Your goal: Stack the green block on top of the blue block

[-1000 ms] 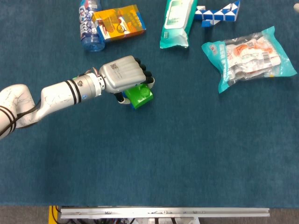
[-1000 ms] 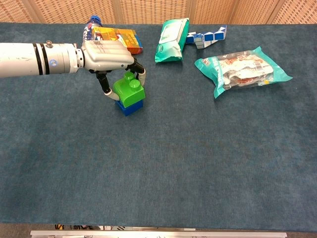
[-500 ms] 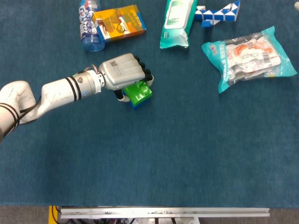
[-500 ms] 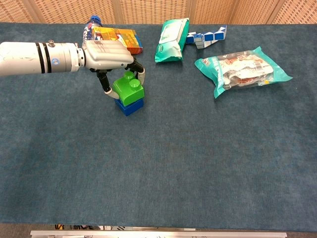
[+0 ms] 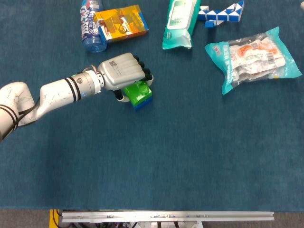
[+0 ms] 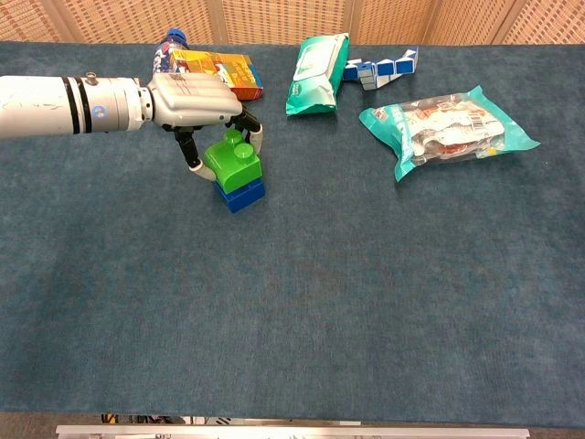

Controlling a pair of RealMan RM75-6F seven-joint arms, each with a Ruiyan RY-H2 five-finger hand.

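The green block (image 6: 234, 161) sits on top of the blue block (image 6: 240, 193) on the blue cloth, left of centre. My left hand (image 6: 194, 102) reaches in from the left and holds the green block from above, fingers curled down around its sides. In the head view the same hand (image 5: 122, 72) covers most of the green block (image 5: 138, 92); only a strip of the blue block (image 5: 143, 102) shows beneath it. My right hand is in neither view.
Behind the hand stand a plastic bottle (image 6: 168, 50) and an orange box (image 6: 219, 69). A teal wipes pack (image 6: 318, 60), a blue-and-white folding toy (image 6: 382, 66) and a teal snack bag (image 6: 444, 126) lie at the back right.
My left hand has drawn back slightly to the left with the green block, which now bares more of the blue block.
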